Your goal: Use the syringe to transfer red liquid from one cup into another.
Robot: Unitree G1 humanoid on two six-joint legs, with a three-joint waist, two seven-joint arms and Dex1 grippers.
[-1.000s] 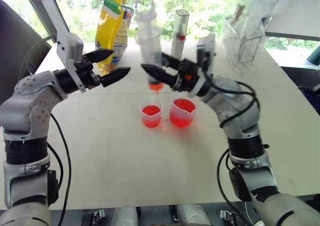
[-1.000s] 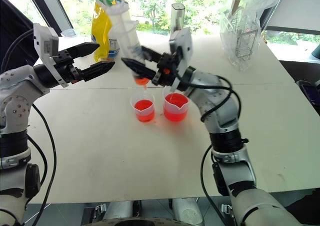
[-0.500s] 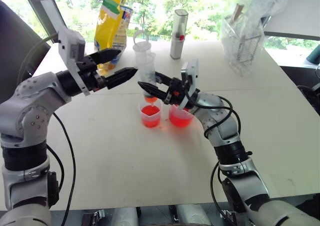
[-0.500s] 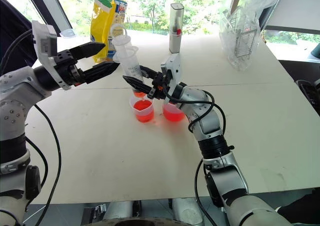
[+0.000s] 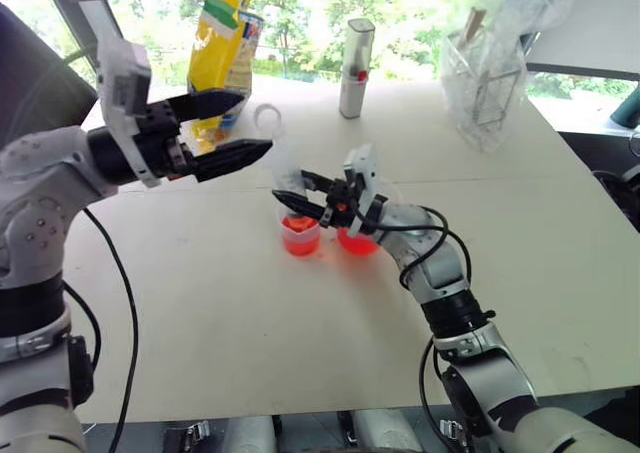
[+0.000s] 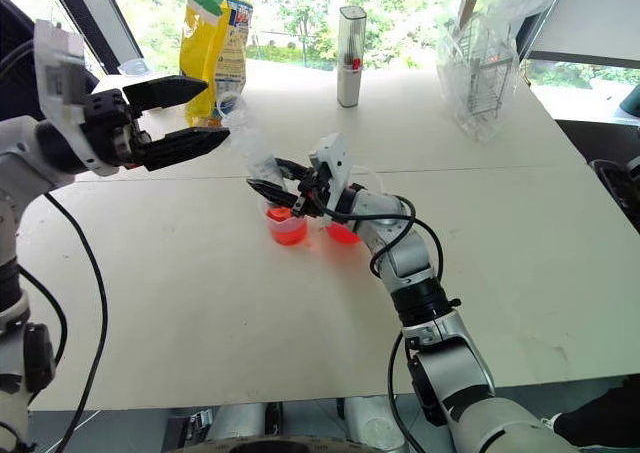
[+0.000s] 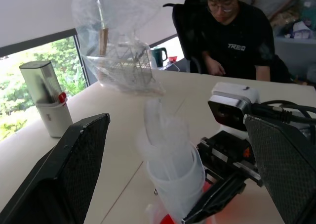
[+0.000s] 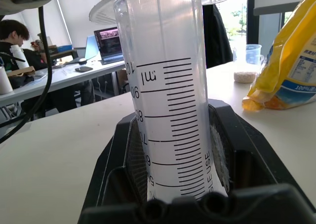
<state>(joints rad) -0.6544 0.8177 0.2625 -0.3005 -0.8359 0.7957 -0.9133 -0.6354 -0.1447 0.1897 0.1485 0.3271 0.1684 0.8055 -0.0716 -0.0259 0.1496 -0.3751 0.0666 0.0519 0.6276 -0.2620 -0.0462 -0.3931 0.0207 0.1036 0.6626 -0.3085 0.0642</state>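
Note:
My right gripper (image 5: 296, 189) is shut on the barrel of the syringe (image 5: 281, 160), a fat clear tube with printed scale marks (image 8: 170, 135). The syringe leans, plunger end up toward my left arm, and its orange tip dips into the smaller cup (image 5: 300, 235), which holds red liquid. Beside that cup, partly behind my right gripper, stands the larger beaker (image 5: 358, 241), also with red liquid. My left gripper (image 5: 252, 121) hangs open above and to the left of the syringe's plunger end, apart from it. The left wrist view looks between its fingers (image 7: 74, 174) at the syringe (image 7: 173, 169).
At the table's far side stand a yellow snack bag (image 5: 225, 43), a silver-grey canister (image 5: 355, 58) and a clear plastic bag with a wire rack (image 5: 490, 63). A person (image 7: 232, 31) sits beyond the table's far corner.
My right gripper has come down with the syringe, bringing its tip from above the smaller cup into it. My left gripper has drawn back a little and stays open.

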